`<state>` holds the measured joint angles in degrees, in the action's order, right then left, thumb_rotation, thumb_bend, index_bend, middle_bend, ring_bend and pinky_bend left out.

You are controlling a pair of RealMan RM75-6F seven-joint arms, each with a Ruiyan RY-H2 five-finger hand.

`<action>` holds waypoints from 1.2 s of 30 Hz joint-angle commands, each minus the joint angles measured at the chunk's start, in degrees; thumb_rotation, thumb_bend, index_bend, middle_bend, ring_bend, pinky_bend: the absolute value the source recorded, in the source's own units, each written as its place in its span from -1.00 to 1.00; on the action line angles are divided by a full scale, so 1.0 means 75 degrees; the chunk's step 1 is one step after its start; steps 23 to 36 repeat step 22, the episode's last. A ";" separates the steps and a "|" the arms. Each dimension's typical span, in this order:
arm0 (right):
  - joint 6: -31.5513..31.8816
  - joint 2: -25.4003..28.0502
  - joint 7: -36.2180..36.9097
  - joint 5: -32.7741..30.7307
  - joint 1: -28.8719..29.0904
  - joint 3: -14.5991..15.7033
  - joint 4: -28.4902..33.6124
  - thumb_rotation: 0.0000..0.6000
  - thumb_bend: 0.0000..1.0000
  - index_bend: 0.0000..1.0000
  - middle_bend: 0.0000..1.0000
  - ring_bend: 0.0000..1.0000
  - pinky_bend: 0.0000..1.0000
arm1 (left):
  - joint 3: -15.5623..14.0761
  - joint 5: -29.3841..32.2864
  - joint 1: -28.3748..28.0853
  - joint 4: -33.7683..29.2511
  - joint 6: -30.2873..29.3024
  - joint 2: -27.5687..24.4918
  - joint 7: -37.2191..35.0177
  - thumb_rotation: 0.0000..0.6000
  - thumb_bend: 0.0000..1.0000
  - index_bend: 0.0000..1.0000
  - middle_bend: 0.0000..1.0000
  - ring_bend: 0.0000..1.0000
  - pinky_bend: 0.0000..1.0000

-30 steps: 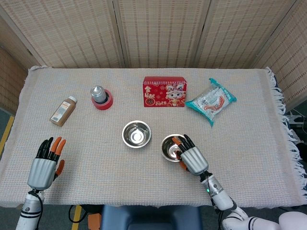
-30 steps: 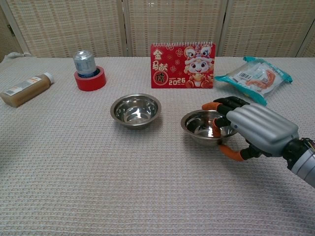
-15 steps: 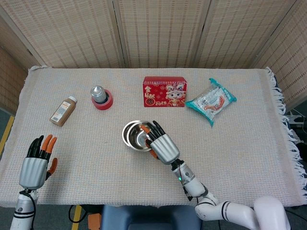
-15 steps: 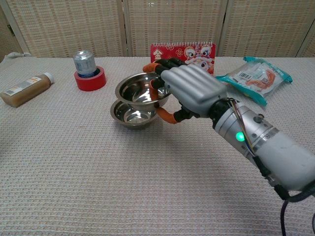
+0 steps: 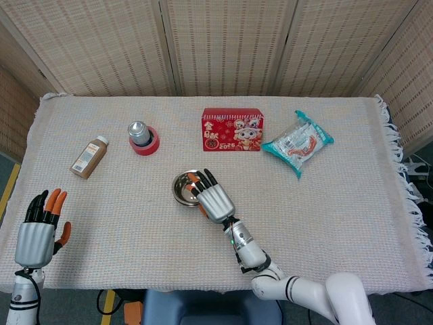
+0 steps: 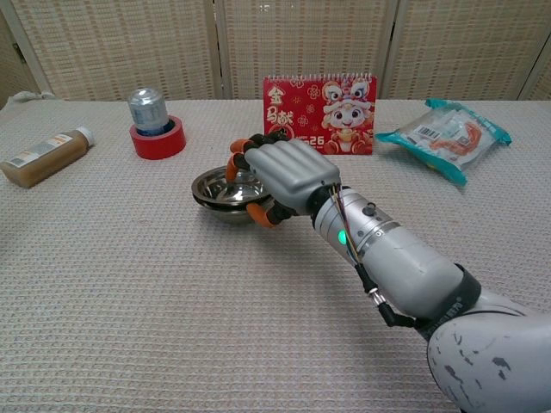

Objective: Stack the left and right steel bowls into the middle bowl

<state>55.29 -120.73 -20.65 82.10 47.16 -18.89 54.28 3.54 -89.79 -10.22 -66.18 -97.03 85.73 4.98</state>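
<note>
A steel bowl sits nested in the middle bowl at the centre of the cloth-covered table. In the chest view the upper bowl rests tilted slightly inside the lower one. My right hand grips the upper bowl's right rim, fingers over the edge and thumb beneath; in the chest view the same right hand hides that side of the stack. My left hand hovers at the table's near left edge, fingers apart and holding nothing. It does not show in the chest view.
A red calendar stands behind the bowls. A snack packet lies at the back right. A can stands in a red tape roll at the back left, with a brown bottle lying further left.
My right hand carried the right bowl leftwards from its own spot, over the middle bowl and down into it. My left hand drew back towards the near left edge.
</note>
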 commanded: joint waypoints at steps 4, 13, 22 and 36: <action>0.0250 0.1998 -0.0761 -0.0447 -0.1057 0.0597 0.2958 1.00 -0.81 -1.00 -1.00 -1.00 -1.00 | -0.0090 -0.0142 0.0070 -0.0214 -0.0008 -0.0156 0.0009 1.00 -0.05 -1.00 -0.95 -1.00 -0.78; 0.3973 0.5215 -0.1636 0.0259 -0.4275 0.2536 0.5506 1.00 -0.82 -1.00 -1.00 -1.00 -1.00 | -0.0677 -0.0380 0.0147 -0.1589 0.0724 -0.1321 0.0174 1.00 -0.05 -1.00 -0.99 -1.00 -0.78; 0.5028 0.6129 0.0075 0.0386 -0.5483 0.2986 0.5061 1.00 -0.82 -1.00 -1.00 -1.00 -1.00 | -0.0556 -0.0326 0.0068 -0.1854 0.1014 -0.1340 0.0747 1.00 -0.05 -1.00 -1.00 -1.00 -0.78; 0.5028 0.6129 0.0075 0.0386 -0.5483 0.2986 0.5061 1.00 -0.82 -1.00 -1.00 -1.00 -1.00 | -0.0556 -0.0326 0.0068 -0.1854 0.1014 -0.1340 0.0747 1.00 -0.05 -1.00 -1.00 -1.00 -0.78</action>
